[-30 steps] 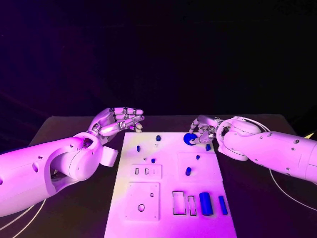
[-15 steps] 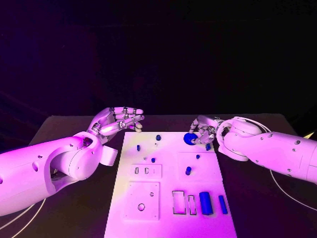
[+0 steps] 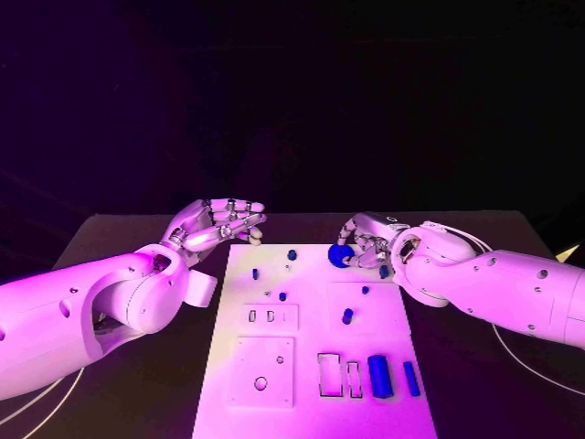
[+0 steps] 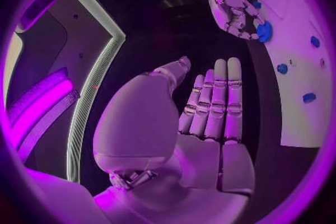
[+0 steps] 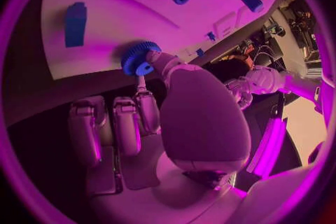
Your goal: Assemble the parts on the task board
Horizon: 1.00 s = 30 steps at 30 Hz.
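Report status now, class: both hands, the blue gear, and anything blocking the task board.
Right hand pinches blue gear over task board far edge. Left hand open, off the board's far left corner. Nothing in the way.

The black surface (image 3: pixel 134 229) carries the white task board (image 3: pixel 313 366) at its middle, the board lying flat on it.

Left hand (image 4: pixel 203 117) open — right hand (image 4: pixel 238 11) grips blue gear (image 4: pixel 265 31).
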### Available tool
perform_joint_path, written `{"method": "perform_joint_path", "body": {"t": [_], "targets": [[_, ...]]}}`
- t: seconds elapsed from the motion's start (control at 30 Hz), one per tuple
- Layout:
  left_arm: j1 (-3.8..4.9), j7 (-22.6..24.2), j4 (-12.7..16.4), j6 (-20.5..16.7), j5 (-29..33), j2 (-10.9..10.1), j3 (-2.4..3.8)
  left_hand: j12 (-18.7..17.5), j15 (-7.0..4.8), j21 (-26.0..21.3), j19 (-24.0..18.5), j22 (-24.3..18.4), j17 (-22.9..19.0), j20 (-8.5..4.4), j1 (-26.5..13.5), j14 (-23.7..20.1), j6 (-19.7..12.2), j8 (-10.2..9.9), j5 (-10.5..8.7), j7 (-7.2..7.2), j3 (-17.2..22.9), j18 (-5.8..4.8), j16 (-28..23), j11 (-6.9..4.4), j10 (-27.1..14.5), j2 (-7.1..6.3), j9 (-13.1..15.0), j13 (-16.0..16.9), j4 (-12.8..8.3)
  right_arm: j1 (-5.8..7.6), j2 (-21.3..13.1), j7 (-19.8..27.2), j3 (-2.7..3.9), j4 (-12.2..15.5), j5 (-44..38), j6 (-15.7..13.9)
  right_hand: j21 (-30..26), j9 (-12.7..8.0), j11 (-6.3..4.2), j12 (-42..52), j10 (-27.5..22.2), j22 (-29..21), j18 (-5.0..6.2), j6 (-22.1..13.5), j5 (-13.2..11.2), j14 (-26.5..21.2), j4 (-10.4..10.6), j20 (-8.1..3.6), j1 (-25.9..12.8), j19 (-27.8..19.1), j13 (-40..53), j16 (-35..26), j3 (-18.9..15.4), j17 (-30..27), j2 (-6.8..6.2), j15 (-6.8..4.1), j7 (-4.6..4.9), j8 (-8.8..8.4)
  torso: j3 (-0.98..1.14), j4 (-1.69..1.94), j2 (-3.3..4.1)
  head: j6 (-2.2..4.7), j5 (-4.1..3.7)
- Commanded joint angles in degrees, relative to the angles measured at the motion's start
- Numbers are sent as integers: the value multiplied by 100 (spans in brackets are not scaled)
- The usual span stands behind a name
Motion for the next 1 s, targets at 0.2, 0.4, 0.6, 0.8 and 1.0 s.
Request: {"method": "perform_joint_path", "body": {"t": [0.2, 0.4, 0.6, 0.8, 1.0], "targets": [[6, 15, -4, 120, -20, 20, 4, -27, 4, 24, -45, 11, 7, -2, -39, -54, 29, -37, 8, 79, 41, 19, 35, 10, 15, 11, 0, 6, 1, -4, 94, -175, 5, 394, -566, -633, 20, 52, -6, 22, 43, 1506, -80, 129, -38, 607, 12, -42, -134, 600, 379, 22, 42, 1509, 1, -47, -77, 176, 3, -6, 0, 1, 20], [6, 15, -24, 126, -21, 53, 4, -27, 4, 26, -46, 12, 9, -2, -38, -55, 29, -37, 8, 78, 43, 19, 37, 9, 15, 13, 0, 6, 1, -23, 379, -316, 5, 483, -796, -713, 20, 48, -7, 17, 40, 1506, -80, 118, -45, 604, 20, -45, -175, 600, 375, 18, 46, 1498, -8, -50, -78, 172, -2, 6, 3, 3, 8], [7, 15, -36, 132, -22, 82, 4, -27, 4, 26, -46, 12, 9, -2, -38, -55, 29, -37, 8, 78, 43, 19, 37, 9, 15, 13, 0, 6, 1, -98, 697, -368, 3, 342, -873, -698, 20, 45, -6, 16, 41, 1506, -80, 106, -51, 603, 23, -46, -192, 600, 374, 17, 49, 1494, -13, -50, -76, 166, -4, 3, 6, 9, 6], [7, 16, -42, 130, -22, 92, 4, -27, 4, 26, -46, 12, 9, -2, -38, -55, 29, -37, 8, 78, 43, 19, 37, 9, 15, 13, 0, 6, 1, -178, 892, -385, -5, 177, -890, -621, 20, 38, -4, 9, 35, 1506, -80, 81, -58, 602, 26, -48, -217, 600, 368, 15, 58, 1489, -16, -49, -71, 152, -3, 18, 17, 14, -21], [8, 15, -47, 126, -25, 96, 5, -27, 4, 26, -46, 12, 9, -2, -38, -55, 29, -37, 8, 78, 43, 19, 37, 9, 15, 13, 0, 6, 1, -253, 1031, -380, -12, 55, -892, -564, 20, 32, 0, 8, 34, 1506, -80, 64, -65, 602, 28, -48, -237, 600, 368, 14, 61, 1488, -23, -48, -66, 142, -5, 12, 18, 3, 25]]}}
